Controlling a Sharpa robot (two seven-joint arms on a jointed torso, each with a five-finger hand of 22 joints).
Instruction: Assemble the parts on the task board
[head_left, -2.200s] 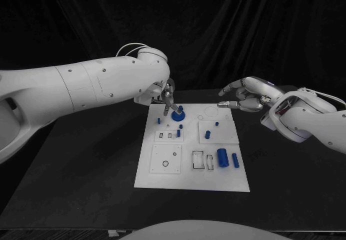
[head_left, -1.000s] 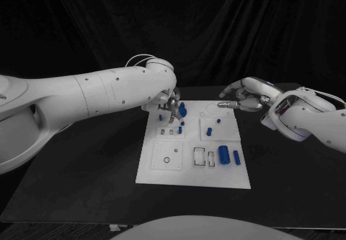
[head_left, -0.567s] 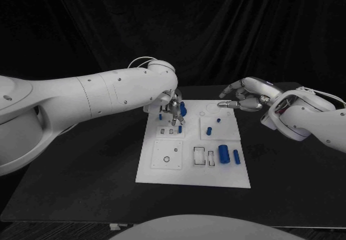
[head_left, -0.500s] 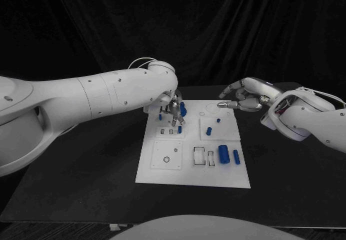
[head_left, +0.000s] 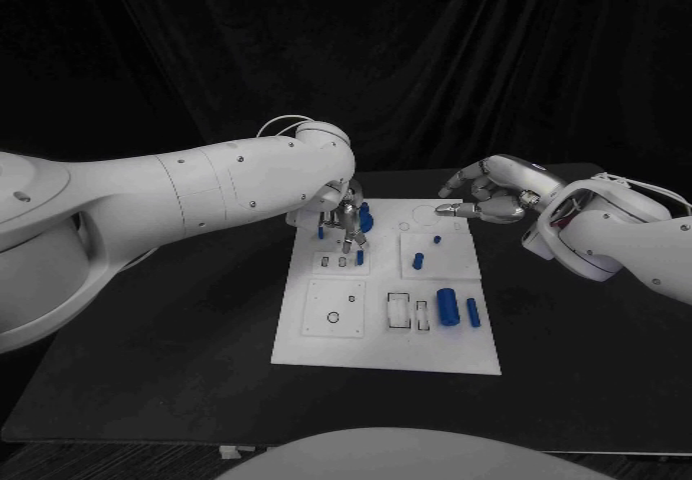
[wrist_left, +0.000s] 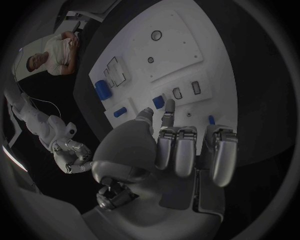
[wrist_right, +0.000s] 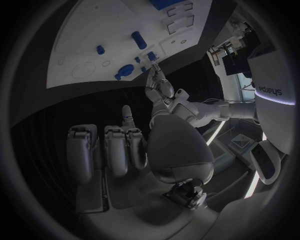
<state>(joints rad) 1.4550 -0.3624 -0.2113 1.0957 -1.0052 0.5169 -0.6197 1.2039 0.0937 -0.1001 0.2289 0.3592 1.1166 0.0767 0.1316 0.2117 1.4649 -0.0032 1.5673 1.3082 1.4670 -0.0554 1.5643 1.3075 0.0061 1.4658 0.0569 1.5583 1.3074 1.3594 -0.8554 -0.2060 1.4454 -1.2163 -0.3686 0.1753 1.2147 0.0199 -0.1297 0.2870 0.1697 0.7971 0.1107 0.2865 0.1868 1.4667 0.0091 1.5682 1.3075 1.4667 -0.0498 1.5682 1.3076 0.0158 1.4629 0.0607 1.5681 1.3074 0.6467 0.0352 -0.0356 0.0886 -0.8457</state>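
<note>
The only legible writing is a reversed logo on the robot's white body at the right edge of the right wrist view; it cannot be read with certainty.

The white task board (head_left: 387, 305) lies in the middle of the black table (head_left: 159, 330). In the board's lower right, a fat blue cylinder (head_left: 447, 309) and a thinner blue pin (head_left: 473, 314) lie side by side, just right of two rectangular slots (head_left: 408, 311). A short blue peg (head_left: 417, 262) sits in the upper right panel, with a small blue stud (head_left: 437, 241) above it. A round hole (head_left: 333, 320) marks the lower left panel.

The left hand (head_left: 343, 218) hangs over the board's upper left corner, its fingers pointing down beside a blue part (head_left: 365, 217); whether they pinch it cannot be told. In the left wrist view its fingers (wrist_left: 187, 150) lie side by side, lightly curled.

The right hand (head_left: 490, 195) hovers past the board's upper right corner, fingers curled inward on nothing, one fingertip extended toward the board.
</note>
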